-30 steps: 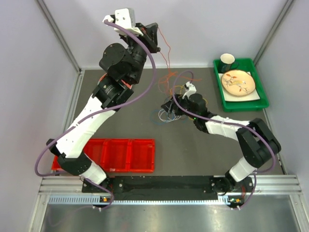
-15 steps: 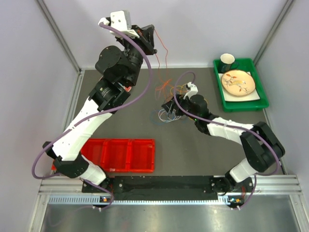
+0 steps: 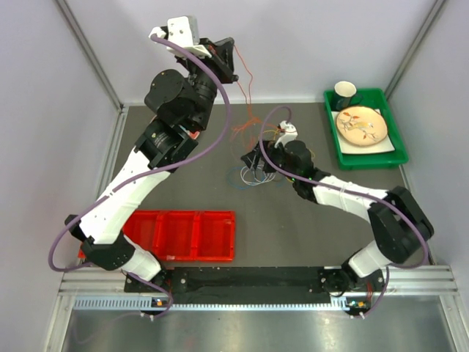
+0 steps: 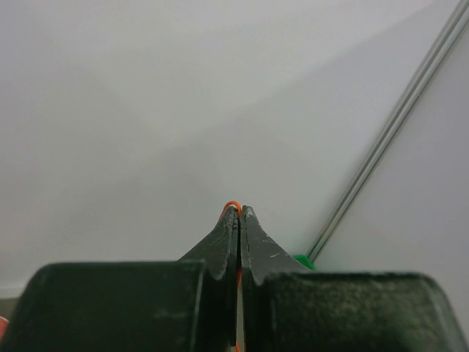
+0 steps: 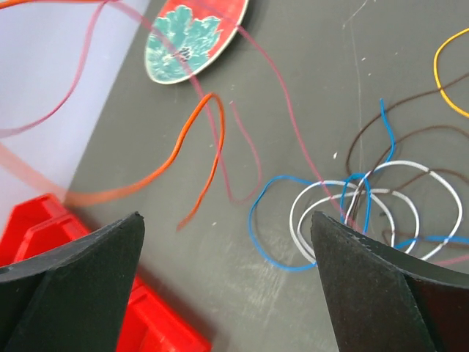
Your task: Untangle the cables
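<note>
My left gripper (image 3: 231, 60) is raised high near the back wall and is shut on an orange cable (image 4: 233, 207). The orange cable (image 3: 246, 129) hangs from it down to the mat. The other cables (image 3: 253, 177) lie in a small tangle at the mat's middle. My right gripper (image 3: 255, 163) hovers well above that tangle, open and empty. In the right wrist view its gripper (image 5: 227, 218) frames a blue loop (image 5: 272, 224), white loops (image 5: 370, 202), a dark cable (image 5: 381, 139), a yellow cable (image 5: 438, 73), a red cable (image 5: 253, 158) and the lifted orange cable (image 5: 198, 139).
A green tray (image 3: 388, 158) with a plate (image 3: 361, 125) and a cup (image 3: 345, 91) stands at the back right. A red divided tray (image 3: 176, 235) lies at the front left. A small red plate with a teal flower (image 5: 192, 33) lies near the left arm.
My left gripper has shifted slightly left with the orange cable, whose hanging strand has swung. My right gripper has risen a little and opened wider above the tangle.
</note>
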`<state>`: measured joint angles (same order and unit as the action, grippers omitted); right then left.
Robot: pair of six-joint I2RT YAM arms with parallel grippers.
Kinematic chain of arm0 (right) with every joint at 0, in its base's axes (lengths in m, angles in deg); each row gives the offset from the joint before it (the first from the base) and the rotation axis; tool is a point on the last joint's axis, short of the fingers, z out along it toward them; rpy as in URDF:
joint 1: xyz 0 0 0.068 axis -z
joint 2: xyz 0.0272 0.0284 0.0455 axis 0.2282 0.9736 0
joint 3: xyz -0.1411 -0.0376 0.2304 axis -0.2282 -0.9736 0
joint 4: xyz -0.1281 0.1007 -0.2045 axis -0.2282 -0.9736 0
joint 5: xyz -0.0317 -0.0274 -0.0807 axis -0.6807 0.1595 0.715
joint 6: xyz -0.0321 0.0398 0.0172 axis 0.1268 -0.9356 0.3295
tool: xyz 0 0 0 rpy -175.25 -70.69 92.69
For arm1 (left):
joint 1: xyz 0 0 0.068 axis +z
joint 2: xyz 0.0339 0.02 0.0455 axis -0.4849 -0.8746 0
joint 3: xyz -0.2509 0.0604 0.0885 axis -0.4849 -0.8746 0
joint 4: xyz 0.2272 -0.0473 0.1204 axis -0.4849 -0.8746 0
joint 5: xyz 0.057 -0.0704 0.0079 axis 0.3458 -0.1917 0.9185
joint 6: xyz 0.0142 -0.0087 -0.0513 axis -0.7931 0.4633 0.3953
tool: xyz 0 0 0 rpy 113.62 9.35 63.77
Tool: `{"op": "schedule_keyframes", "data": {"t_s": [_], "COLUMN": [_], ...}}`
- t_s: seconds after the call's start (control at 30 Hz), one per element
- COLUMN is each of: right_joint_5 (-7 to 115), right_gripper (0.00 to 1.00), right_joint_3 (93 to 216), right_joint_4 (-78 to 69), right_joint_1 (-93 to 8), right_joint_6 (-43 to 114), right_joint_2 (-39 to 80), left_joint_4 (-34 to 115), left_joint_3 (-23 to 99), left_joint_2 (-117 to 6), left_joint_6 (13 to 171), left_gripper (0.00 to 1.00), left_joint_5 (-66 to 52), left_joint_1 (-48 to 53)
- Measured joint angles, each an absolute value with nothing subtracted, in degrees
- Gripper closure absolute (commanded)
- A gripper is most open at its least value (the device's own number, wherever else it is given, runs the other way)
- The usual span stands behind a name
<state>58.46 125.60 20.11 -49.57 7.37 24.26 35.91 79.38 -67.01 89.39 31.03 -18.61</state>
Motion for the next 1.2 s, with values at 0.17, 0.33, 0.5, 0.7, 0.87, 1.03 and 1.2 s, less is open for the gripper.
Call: {"op": "schedule_keyframes", "data": {"t_s": [0.17, 0.33, 0.5, 0.7, 0.87, 1.03, 1.2], "right_joint_5": [58.77, 58.88, 59.25, 59.97, 61.72, 62.85, 61.65], "right_gripper": [0.05, 0.14, 0.68, 1.0, 1.0, 1.0, 1.0], "right_joint_3": [132.33, 137.69, 140.22, 138.69, 135.74, 131.22, 126.8], "right_joint_4": [18.4, 16.48, 15.26, 16.22, 14.82, 13.46, 13.2], "right_joint_1": [-49.57, -49.57, -49.57, -49.57, -49.57, -48.85, -43.82], "right_joint_6": [8.88, 10.19, 11.52, 10.82, 10.67, 8.7, 4.77], "right_joint_2": [31.83, 37.75, 40.15, 40.09, 40.04, 39.3, 38.84], "left_joint_4": [35.67, 34.65, 34.3, 34.23, 33.38, 33.31, 37.36], "left_joint_3": [79.38, 79.38, 79.38, 79.56, 81.92, 93.57, 98.0], "left_joint_2": [-67.01, -66.53, -65.81, -65.53, -65.81, -69.24, -68.74], "left_joint_6": [89.41, 89.43, 89.43, 89.28, 87.51, 83.33, 78.13], "left_gripper": [1.0, 1.0, 1.0, 1.0, 1.0, 1.0, 1.0], "left_joint_5": [30.94, 30.79, 30.61, 30.61, 30.87, 31.33, 34.09], "left_joint_1": [-18.61, -18.61, -18.61, -18.61, -18.61, -18.61, -18.61]}}
